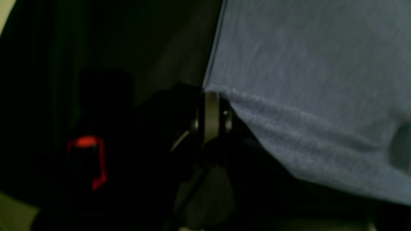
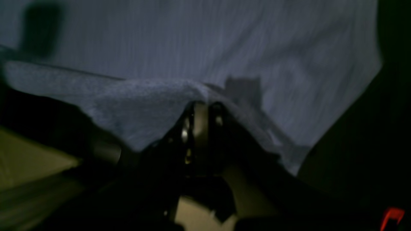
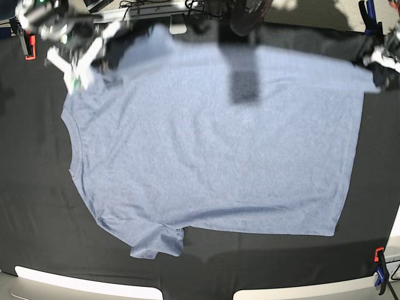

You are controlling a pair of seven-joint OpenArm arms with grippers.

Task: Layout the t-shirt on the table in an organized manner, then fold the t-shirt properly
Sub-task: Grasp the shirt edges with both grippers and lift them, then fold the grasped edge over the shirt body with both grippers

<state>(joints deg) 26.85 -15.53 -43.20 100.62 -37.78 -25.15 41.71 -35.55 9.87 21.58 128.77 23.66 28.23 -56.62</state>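
Observation:
The light blue-grey t-shirt (image 3: pixel 206 156) lies spread over the black table (image 3: pixel 31 206), plain side up. Its collar points left and its hem right. One sleeve (image 3: pixel 156 240) lies flat toward the front. At the back left, my right gripper (image 3: pixel 78 78) is shut on the shirt's far shoulder-and-sleeve edge; in the right wrist view cloth (image 2: pixel 192 38) drapes over the closed fingers of the right gripper (image 2: pixel 202 104). At the back right, my left gripper (image 3: pixel 374 62) is shut on the far hem corner, where the left gripper (image 1: pixel 212 96) pinches the fabric (image 1: pixel 305 64).
Orange clamps grip the cloth at the back left (image 3: pixel 29 47) and front right (image 3: pixel 378 256), and a blue one sits at the back right (image 3: pixel 365 12). Cables and gear (image 3: pixel 150 7) line the far edge. Pale table edging (image 3: pixel 87 284) runs along the front.

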